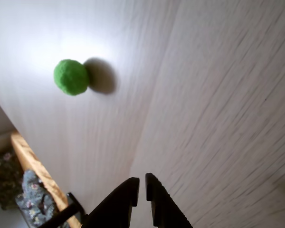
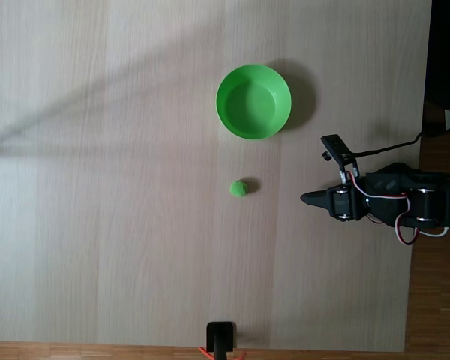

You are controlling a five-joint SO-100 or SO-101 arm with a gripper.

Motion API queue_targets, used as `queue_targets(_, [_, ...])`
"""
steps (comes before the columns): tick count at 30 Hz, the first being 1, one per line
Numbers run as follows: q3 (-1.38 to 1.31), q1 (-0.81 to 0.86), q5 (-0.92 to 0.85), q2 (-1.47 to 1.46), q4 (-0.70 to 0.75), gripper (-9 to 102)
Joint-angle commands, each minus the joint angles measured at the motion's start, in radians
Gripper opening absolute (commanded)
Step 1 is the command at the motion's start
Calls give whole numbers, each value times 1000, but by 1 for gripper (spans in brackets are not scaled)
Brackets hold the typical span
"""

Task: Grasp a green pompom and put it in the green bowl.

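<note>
Pompom (image 2: pixel 239 188) sits mid-worktop, untouched, so I'm still approaching: my gripper (image 1: pixel 141 186), jaws nearly closed and empty, must open and reach.

Arm: 1 unit, seen folded at the right edge in the fixed view, tip directed left. Claw (image 2: pixel 306 199): 2 black fingers (image 1: pixel 121 197) brought nearly together, a thin gap seen between them in the wrist view; nothing held.

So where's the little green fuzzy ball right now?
In the fixed view the green pompom lies on the bare table, just below the green bowl and left of the gripper, touching neither.
</note>
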Motion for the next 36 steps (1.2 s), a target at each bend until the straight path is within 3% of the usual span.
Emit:
queue_targets(1, [-12,-2,-2,46,0,0])
queue_targets(10, [-54,5,-2,-54,-18,0])
queue_targets(26, [-770,3,-3,-937,-11,0])
queue_targets(36, [-1066,5,-5,-1310,-6,0])
